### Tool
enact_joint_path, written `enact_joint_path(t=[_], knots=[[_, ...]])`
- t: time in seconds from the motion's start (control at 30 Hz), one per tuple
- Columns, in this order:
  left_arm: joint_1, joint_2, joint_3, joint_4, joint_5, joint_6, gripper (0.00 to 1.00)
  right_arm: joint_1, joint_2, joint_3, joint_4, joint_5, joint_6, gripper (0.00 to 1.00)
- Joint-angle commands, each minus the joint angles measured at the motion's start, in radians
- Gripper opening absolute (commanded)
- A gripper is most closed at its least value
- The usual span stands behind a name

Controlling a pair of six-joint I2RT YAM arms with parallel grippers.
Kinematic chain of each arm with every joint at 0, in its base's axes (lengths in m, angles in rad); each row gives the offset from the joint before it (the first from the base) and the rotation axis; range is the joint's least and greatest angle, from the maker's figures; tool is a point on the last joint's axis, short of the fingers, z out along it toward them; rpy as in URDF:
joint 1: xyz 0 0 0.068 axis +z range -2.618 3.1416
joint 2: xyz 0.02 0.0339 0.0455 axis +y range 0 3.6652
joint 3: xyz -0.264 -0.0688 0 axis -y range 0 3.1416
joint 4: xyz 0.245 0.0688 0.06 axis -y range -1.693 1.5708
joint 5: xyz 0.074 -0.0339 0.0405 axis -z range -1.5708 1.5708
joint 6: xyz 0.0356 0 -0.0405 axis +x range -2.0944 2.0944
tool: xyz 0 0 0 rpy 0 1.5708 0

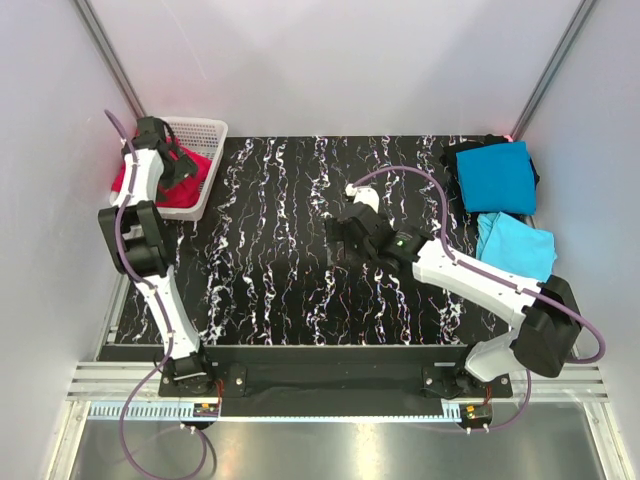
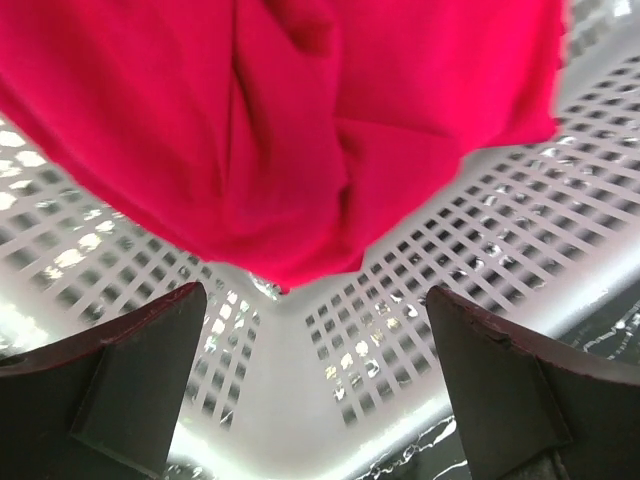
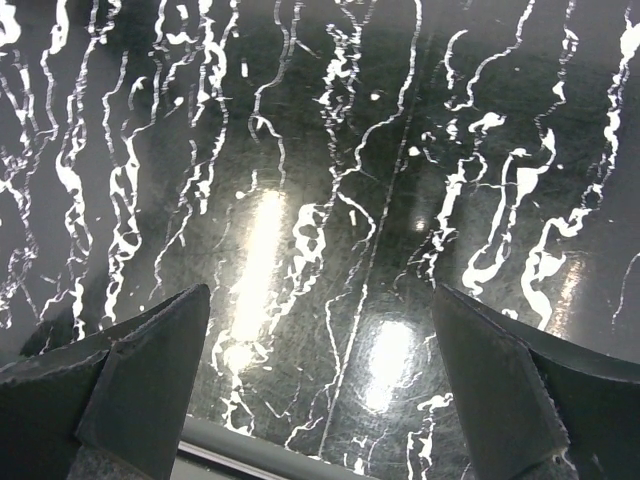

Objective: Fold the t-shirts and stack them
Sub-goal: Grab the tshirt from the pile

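Both spread wide: left hand (image 2: pixel 315 335) over the red t-shirt (image 2: pixel 300 120) in the basket (image 2: pixel 480 260), right hand (image 3: pixel 320 320) above the table (image 3: pixel 330 150).

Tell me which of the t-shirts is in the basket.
The crimson-red shirt, in the white mesh basket far left beneath the left hand. The teal shirt and sky-blue shirt lie at the right of the table.

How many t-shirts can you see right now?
4: a red shirt in the basket at far left; a teal-blue shirt at far right, with a black shirt under it; a sky-blue shirt just nearer. More may lie hidden in the basket.
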Motion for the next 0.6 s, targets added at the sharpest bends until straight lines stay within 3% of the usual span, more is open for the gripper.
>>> enact_joint_path(t=[0.0, 0.2, 0.3, 0.47, 0.57], knots=[[0.003, 0.033, 0.067, 0.011, 0.09, -0.039, 0.99, -0.03, -0.028, -0.018, 0.041, -0.031, -0.016, 1.0], [0.011, 0.085, 0.131, 0.034, 0.098, -0.04, 0.98, -0.064, -0.023, -0.041, 0.051, -0.061, -0.024, 1.0], [0.009, 0.102, 0.147, 0.042, 0.093, -0.048, 0.88, -0.077, -0.022, -0.044, 0.052, -0.067, -0.027, 1.0], [0.009, 0.093, 0.136, 0.05, 0.054, -0.062, 0.61, -0.088, -0.032, -0.044, 0.052, -0.071, -0.027, 1.0], [0.009, 0.082, 0.114, 0.059, 0.015, -0.063, 0.61, -0.091, -0.046, -0.045, 0.051, -0.074, -0.024, 1.0]])
